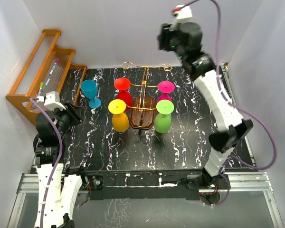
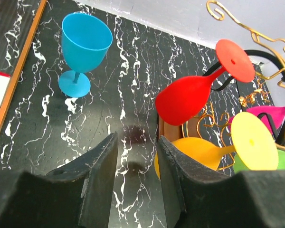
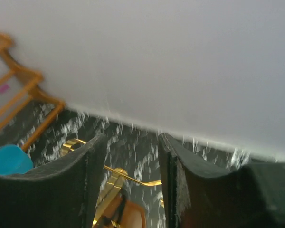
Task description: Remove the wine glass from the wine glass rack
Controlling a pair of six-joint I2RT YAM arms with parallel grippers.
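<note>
Gold wire arms rise from the dark brown oval wooden wine glass rack (image 1: 143,119) at the middle of the black marbled table top (image 1: 190,147). Four plastic glasses hang from them, bowls down and feet up. On the rack's 9 o'clock side hangs the orange wine glass with a yellow foot (image 1: 119,121). The red wine glass (image 1: 124,97) is at 11, the pink wine glass (image 1: 166,87) at 1 and the green wine glass (image 1: 163,122) at 3. A blue goblet (image 1: 90,91) stands upright on the table, apart from the rack, out at 10 o'clock.

The left gripper (image 1: 75,114) lies at 9 o'clock of the rack, fingers spread with nothing between them, pointing toward 3. In its wrist view the orange glass sits just past the right-hand finger, its long axis tilted, bowl low and foot high. The right gripper (image 1: 165,42) hangs high above the rack's 1 o'clock side, also spread and empty. The left arm looks the nearer one, so the orange glass seems its likely target.
</note>
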